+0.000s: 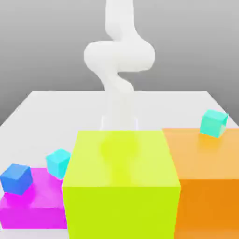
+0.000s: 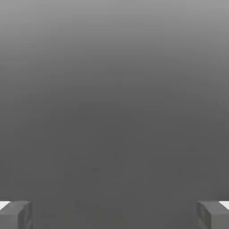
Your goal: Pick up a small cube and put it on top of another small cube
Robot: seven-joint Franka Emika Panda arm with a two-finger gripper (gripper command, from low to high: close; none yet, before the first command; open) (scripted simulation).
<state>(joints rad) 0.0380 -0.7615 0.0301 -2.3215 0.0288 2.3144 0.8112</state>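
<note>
The gripper [image 2: 114, 214] is seen in the hand view with its two fingertips [image 2: 15, 214] set wide apart and nothing held between them, against a plain grey background. In the exterior view, the white arm [image 1: 119, 60] is located behind a large yellow-green block [image 1: 120, 182], which is flanked by a low magenta block [image 1: 35, 203] on the exterior view's left and an orange block [image 1: 207, 172] on the exterior view's right. A blue cube [image 1: 16, 179] and a cyan cube [image 1: 58, 163] are positioned on the magenta block, near each other but apart, while a teal cube [image 1: 214, 123] is placed on the orange block, tilted.
</note>
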